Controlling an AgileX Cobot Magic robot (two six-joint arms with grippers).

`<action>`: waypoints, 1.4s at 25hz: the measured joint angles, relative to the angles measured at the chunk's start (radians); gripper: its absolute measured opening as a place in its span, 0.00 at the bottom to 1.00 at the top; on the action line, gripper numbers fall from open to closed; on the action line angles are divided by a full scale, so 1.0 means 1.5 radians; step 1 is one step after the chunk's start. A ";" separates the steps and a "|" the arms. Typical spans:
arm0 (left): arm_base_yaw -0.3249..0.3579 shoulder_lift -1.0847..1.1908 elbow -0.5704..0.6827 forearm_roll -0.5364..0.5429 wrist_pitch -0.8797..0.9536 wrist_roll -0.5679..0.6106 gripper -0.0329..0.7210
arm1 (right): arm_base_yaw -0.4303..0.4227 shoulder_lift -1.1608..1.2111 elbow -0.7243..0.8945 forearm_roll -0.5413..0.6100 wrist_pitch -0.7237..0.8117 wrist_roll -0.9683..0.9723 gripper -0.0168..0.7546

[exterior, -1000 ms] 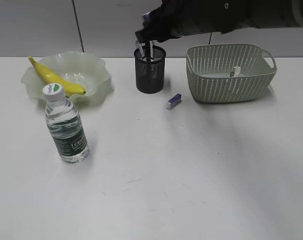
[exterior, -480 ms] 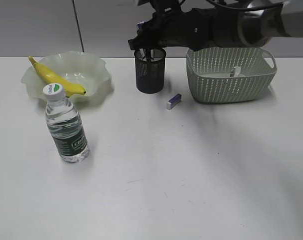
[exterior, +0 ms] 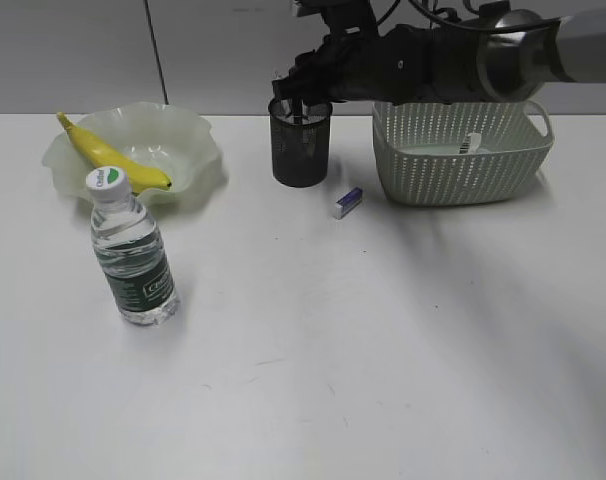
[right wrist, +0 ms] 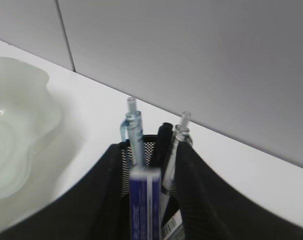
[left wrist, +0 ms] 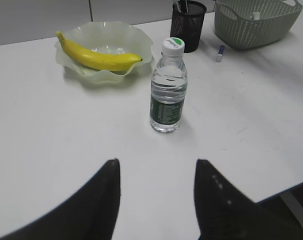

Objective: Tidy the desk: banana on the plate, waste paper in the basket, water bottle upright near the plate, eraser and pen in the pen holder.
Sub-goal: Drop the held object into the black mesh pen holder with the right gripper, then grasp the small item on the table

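Ok, status. R gripper (right wrist: 151, 155) sits at top centre of the exterior view, right over the pen holder (exterior: 301, 150). In the R wrist view its jaws are apart with a blurred blue/white block (right wrist: 145, 205) between them, low centre of frame. It looks like an eraser, but I can't tell if the pads are actually clamping it. Behind the block, 2 clear pens (right wrist: 133, 130) and 1 black pen (right wrist: 164, 140) stand in the holder.

L gripper (left wrist: 156, 165) is at the bottom of the L wrist view, above the bare table (exterior: 383, 350). Jaws are wide apart w/ nothing between them.

Task items:
- The banana (exterior: 113, 158) lies on the plate (exterior: 183, 130), upper left of the exterior view.
- The water bottle (exterior: 133, 255) is upright w/ cap on, just below the plate at left of frame.
- A small purple/white eraser (exterior: 348, 201) lies on the table, between holder and basket (exterior: 463, 160) and slightly below both.
- The basket is at upper right, w/ a white scrap of paper (exterior: 470, 143) inside.
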 joint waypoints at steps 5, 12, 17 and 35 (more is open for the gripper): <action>0.000 0.000 0.000 0.000 0.000 0.000 0.52 | -0.003 -0.001 0.000 0.006 0.007 0.000 0.44; 0.000 0.000 0.000 0.000 0.000 0.000 0.52 | -0.003 -0.076 0.000 -0.011 0.139 -0.007 0.44; 0.000 0.000 0.000 0.000 0.000 0.000 0.52 | -0.003 -0.150 -0.001 -0.074 0.356 0.008 0.44; 0.000 0.000 0.000 0.000 0.000 0.000 0.52 | -0.003 -0.496 0.334 -0.187 0.696 0.102 0.44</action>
